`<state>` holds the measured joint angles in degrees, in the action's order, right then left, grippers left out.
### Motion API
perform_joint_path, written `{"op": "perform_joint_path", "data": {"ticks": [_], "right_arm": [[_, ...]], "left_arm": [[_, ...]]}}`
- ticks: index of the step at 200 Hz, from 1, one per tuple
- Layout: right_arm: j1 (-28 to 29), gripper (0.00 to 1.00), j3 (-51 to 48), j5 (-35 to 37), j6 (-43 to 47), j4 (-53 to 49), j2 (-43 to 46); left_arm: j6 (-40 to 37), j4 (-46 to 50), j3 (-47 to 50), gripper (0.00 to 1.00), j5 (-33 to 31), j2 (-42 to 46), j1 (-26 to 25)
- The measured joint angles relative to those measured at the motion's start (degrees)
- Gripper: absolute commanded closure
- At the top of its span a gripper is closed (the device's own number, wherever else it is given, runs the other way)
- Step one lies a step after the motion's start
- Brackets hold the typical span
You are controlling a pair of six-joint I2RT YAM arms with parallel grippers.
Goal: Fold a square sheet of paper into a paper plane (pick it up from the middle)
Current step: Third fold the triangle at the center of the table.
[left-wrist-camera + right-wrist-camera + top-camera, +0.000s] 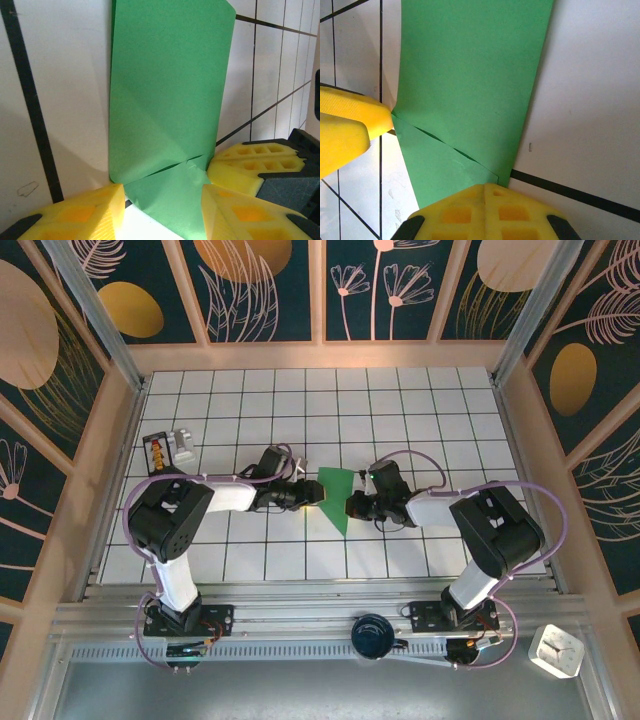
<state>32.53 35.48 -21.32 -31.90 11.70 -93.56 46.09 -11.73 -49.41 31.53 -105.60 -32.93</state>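
Folded green square sheet of paper (337, 496) lies mid-table (400, 410), between both arms. Left gripper (310, 496) fingers apart, straddling one edge. Right gripper (352, 506) closed, tips at opposite edge — pinch unclear. Sheet likely light, limp, crease-prone — best taken at stiffer folded edge. Open tiles all round.

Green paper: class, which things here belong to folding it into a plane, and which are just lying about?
Belongs to the job: green paper, partly folded; left fingers; right fingers.
Lying about: black button box; dark blue cup; small white clock.
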Motion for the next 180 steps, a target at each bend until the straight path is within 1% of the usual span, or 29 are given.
{"op": "perform_joint_path", "data": {"ticks": [42,85,141,180], "right_arm": [[-0.2,0.97,-0.2,-0.2,0.0,0.4,0.0],[-0.3,0.97,-0.3,-0.5,0.0,0.5,0.0],[-0.3,0.97,-0.3,-0.7,0.0,0.5,0.0],[-0.4,0.97,-0.3,-0.8,0.0,0.6,0.0]], "left_arm": [[1.9,-0.1,0.0,0.55,-0.7,0.1,0.0],[3.6,0.0,0.5,0.54,-3.9,0.9,-0.4],[4.6,1.4,-0.5,0.54,-4.3,0.6,-0.8],[6.7,0.6,-1.0,0.54,-3.1,-0.2,-0.8]]}}
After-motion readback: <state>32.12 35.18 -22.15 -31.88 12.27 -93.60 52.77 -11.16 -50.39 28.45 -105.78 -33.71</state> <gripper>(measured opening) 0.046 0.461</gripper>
